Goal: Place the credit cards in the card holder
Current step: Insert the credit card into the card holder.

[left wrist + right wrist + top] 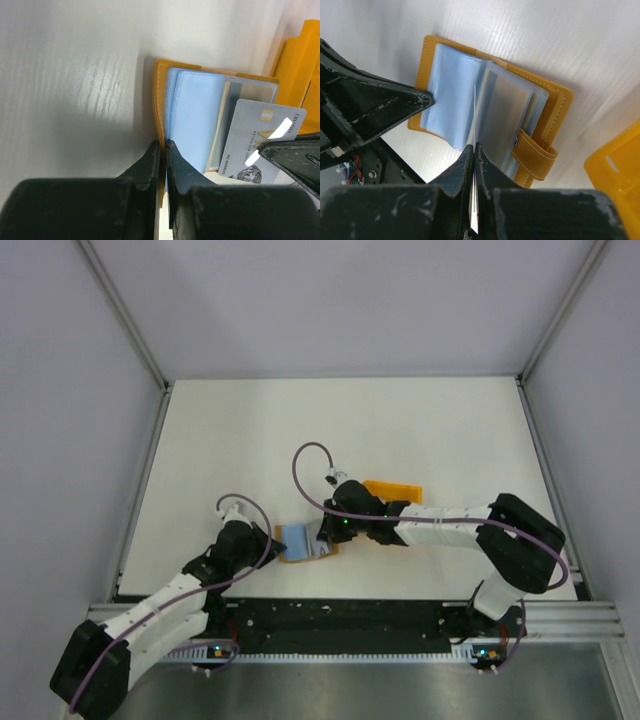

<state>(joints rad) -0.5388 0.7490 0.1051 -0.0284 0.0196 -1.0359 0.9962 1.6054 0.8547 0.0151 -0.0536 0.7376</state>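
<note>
The orange card holder (pixel 322 552) lies open near the table's front edge, with its light blue plastic sleeves (pixel 192 125) fanned up. My left gripper (pixel 163 146) is shut on the holder's left orange cover (pixel 160 100). My right gripper (pixel 474 147) is shut on the silvery grey card (pixel 255 145). In the right wrist view the card shows edge-on (pixel 475 107), with its far end among the sleeves (pixel 455 95) of the holder (pixel 550 115). I cannot tell a light blue card apart from the sleeves.
An orange-yellow plastic tray (pixel 393 490) lies just behind the right gripper (pixel 325 530); it also shows in the left wrist view (pixel 300 65) and the right wrist view (pixel 615 175). The left gripper (pixel 268 540) sits close to the black rail (pixel 340 615) at the table's front edge.
</note>
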